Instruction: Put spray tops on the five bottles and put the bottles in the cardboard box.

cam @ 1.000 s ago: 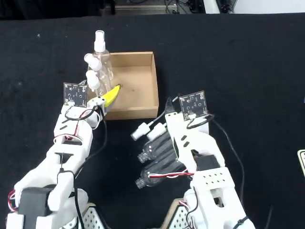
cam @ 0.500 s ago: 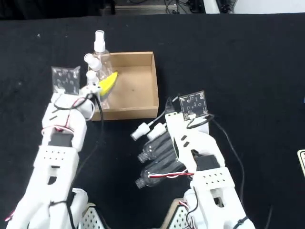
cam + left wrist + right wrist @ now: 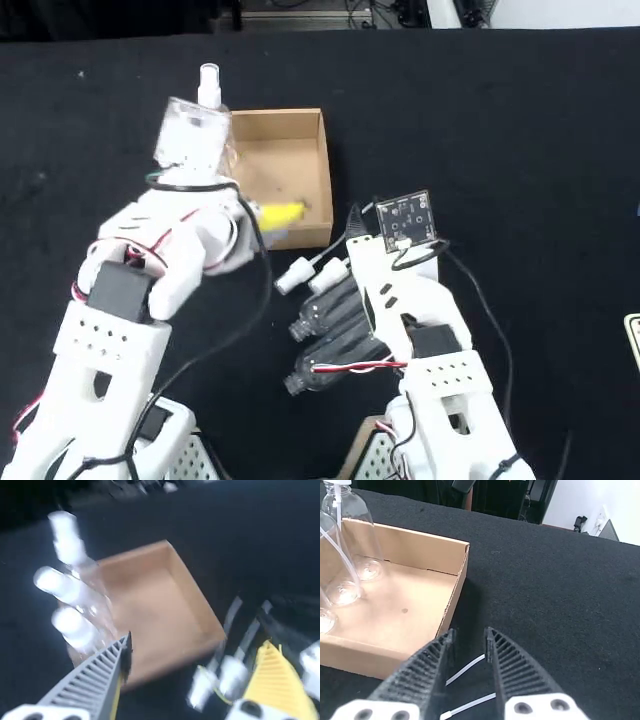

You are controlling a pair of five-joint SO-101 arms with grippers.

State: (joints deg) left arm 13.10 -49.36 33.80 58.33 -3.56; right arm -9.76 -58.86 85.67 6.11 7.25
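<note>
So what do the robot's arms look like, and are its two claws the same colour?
The left arm and right arm are chunky white plastic with black motor blocks and thin red and white wires. The claws differ: the left gripper has one yellow finger and one grey ridged finger; the right gripper has two black ridged fingers.

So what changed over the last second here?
The left pincer drew back from the boxed bottles, then swung right; open, it now hangs by the box's front right corner. The right pincer, table bottles and loose tops stayed put.
</note>
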